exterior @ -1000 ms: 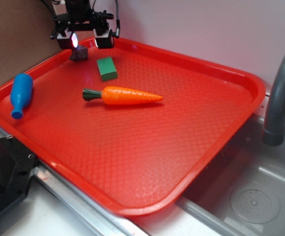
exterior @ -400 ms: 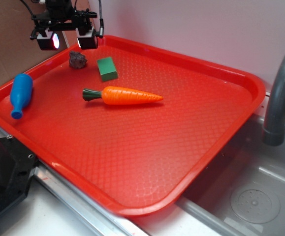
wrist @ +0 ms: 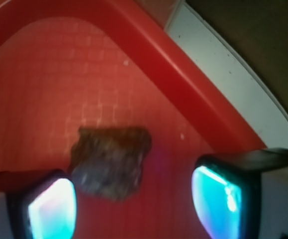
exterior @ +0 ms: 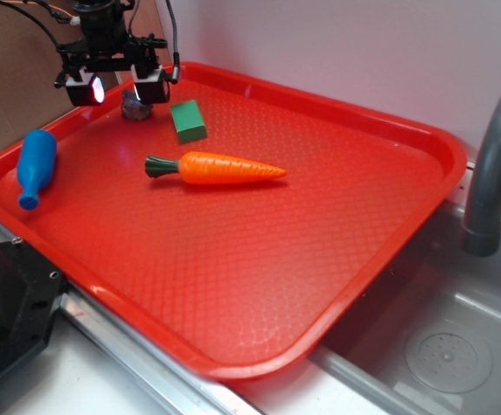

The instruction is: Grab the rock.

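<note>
the claw (exterior: pixel 116 86) hangs spread wide over the far left corner of the red tray (exterior: pixel 337 285), holding nothing. a second ago it hung a little farther right, then it slid toward the tray's left rim, leaving the stone uncovered; now it has shifted a little more, and one lit fingertip (exterior: pixel 150 89) again overlaps the rock (exterior: pixel 134 107) in the exterior view.

the rock itself has not moved through any of this. it lies flat on the tray floor, close to the tray's far rim, just beside the green block (exterior: pixel 188 120) and apart from it, with the carrot (exterior: pixel 220 168) nearer the tray's middle and the blue bottle (exterior: pixel 35 164) along the tray's left rim.

in the wrist view the rock (wrist: pixel 111 162) sits between the two glowing pads (wrist: pixel 51 209), but crowded against the left one, with open tray floor toward the right pad. it looks as though the first try came up empty and a second approach is under way. i judge the claw needs to shift a little so the stone is centred, then go lower before closing; as things stand, the near finger may land on top of the rock or nudge it toward the tray's rim.
</note>
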Tool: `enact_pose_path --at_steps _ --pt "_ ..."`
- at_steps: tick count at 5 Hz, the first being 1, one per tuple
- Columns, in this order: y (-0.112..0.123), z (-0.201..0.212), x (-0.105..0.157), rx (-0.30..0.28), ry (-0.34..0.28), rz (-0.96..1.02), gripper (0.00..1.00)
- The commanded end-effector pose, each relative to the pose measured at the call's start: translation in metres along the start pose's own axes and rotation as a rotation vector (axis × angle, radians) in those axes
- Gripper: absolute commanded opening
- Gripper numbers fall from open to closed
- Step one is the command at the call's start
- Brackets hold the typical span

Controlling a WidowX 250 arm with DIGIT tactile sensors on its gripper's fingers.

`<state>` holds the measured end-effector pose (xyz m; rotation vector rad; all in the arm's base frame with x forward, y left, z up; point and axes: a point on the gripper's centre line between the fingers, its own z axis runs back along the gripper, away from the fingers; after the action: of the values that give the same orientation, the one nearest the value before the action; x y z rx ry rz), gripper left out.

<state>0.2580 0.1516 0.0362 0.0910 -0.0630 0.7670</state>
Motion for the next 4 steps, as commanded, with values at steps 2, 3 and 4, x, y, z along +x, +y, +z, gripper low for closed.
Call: enact_pose_path --at_steps 2,3,4 --pt "-0.007 -0.010 0.014 -0.002 0.010 -0.001 0.00" --pt "-0.007 -0.008 0.012 -0.002 -0.001 0.012 0.00" --pt "-0.007 0.006 0.005 0.008 -0.004 0.002 0.00"
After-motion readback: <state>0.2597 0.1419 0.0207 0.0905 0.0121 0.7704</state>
